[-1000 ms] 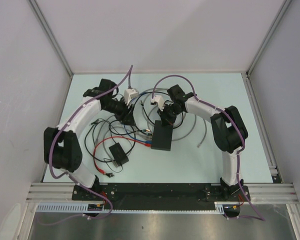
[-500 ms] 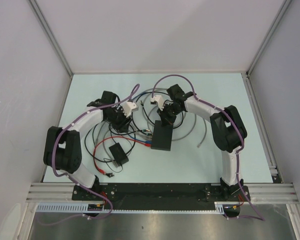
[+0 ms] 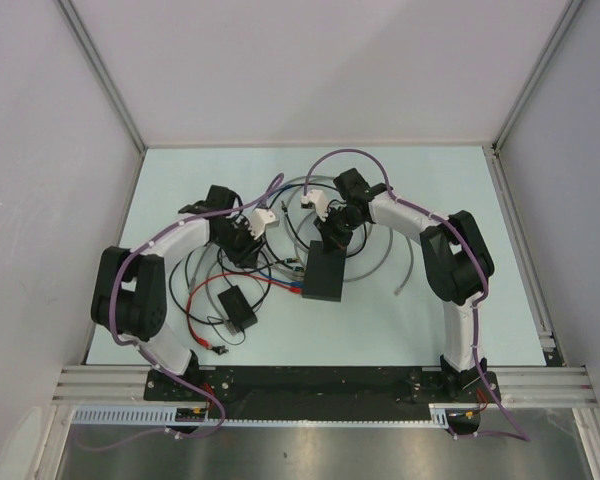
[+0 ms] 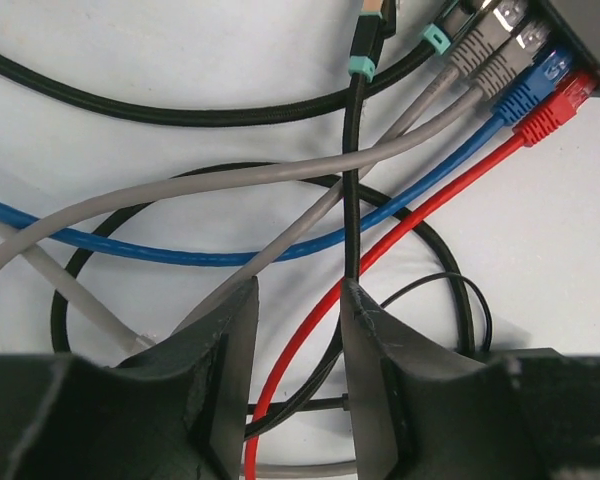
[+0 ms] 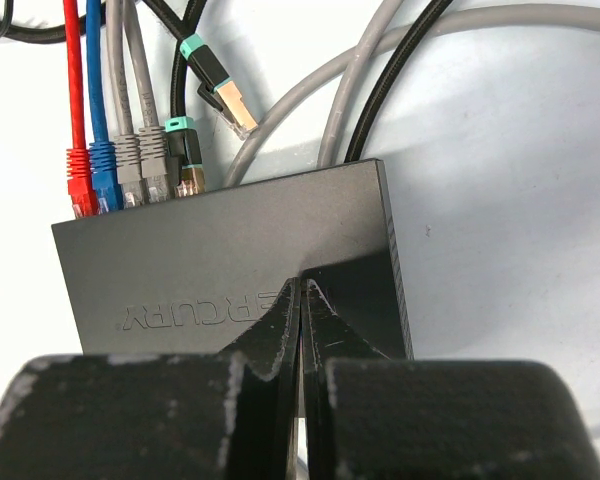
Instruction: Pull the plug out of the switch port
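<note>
The dark grey switch (image 5: pixel 230 262) (image 3: pixel 325 272) lies flat. Along its port edge (image 5: pixel 140 203) sit a red plug (image 5: pixel 78 185), a blue plug (image 5: pixel 104 178), two grey plugs (image 5: pixel 140 170) and a teal-collared black plug (image 5: pixel 185 155). One loose teal-collared plug (image 5: pixel 223 93) (image 4: pixel 365 45) lies unplugged on the table beside them. My right gripper (image 5: pixel 300 283) (image 3: pixel 330 243) is shut, its tips resting on the switch's top. My left gripper (image 4: pixel 300 290) (image 3: pixel 247 247) stands open over the cables, well short of the plugs (image 4: pixel 540 90). The red cable (image 4: pixel 310 350) runs loosely between its fingers.
Black, grey, blue and red cables (image 4: pixel 180 180) loop and cross over the pale table left of the switch. A smaller black box (image 3: pixel 238 307) with thin black wires lies near the left arm's base. Grey cables (image 3: pixel 405 262) curve away on the switch's right.
My left wrist has dropped nearer and slightly right, down over the cable tangle, and its jaws have narrowed somewhat. The right arm and the switch have not moved.
</note>
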{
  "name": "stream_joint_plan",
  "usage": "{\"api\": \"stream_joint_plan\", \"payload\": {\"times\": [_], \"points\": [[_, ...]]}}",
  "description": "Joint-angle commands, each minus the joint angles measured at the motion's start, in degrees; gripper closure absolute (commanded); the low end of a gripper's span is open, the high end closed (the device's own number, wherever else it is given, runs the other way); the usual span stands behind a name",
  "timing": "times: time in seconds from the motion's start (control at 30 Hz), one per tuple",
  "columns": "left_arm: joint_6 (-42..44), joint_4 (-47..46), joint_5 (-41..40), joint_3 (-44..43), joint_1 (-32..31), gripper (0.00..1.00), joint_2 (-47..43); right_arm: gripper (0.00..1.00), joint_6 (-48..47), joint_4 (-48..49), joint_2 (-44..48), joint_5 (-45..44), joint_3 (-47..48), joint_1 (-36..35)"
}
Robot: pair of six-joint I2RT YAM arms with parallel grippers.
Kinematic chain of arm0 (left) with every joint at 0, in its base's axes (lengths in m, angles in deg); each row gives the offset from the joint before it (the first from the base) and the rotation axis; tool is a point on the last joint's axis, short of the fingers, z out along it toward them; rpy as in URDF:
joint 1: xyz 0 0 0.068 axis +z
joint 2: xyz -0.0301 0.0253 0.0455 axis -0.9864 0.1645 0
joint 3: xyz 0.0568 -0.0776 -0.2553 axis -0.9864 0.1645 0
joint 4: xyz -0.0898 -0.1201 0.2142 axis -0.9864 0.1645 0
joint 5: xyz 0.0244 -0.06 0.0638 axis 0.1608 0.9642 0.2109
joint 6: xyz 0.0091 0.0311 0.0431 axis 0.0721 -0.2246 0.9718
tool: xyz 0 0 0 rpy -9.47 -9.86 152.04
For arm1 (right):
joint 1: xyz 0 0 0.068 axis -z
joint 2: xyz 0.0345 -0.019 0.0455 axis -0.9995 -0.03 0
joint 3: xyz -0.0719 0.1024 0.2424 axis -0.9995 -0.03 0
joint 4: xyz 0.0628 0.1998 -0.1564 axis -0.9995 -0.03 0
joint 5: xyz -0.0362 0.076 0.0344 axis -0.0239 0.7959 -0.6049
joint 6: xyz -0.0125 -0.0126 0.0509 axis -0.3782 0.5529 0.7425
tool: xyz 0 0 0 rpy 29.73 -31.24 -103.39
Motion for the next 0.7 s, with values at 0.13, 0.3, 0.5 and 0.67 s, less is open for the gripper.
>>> {"api": "stream_joint_plan", "payload": {"times": [0.13,0.3,0.5,0.67], "points": [[-0.6,-0.6,3.4,-0.5,-0.4,0.61,-6.4,1.00,0.0,-6.6,-4.8,-3.4,-2.5,-0.4],[1.2,4.6,5.5,-0.8,-0.6,0.63,-2.7,1.00,0.2,-6.2,-5.0,-3.4,-2.5,-0.3],[1.2,1.0,3.4,2.8,-1.5,0.61,-1.6,1.00,0.3,-6.3,-5.1,-3.5,-2.5,-0.3],[0.7,-0.4,1.8,2.9,-2.3,0.65,0.3,1.00,0.3,-6.3,-5.0,-3.6,-2.5,-0.3]]}}
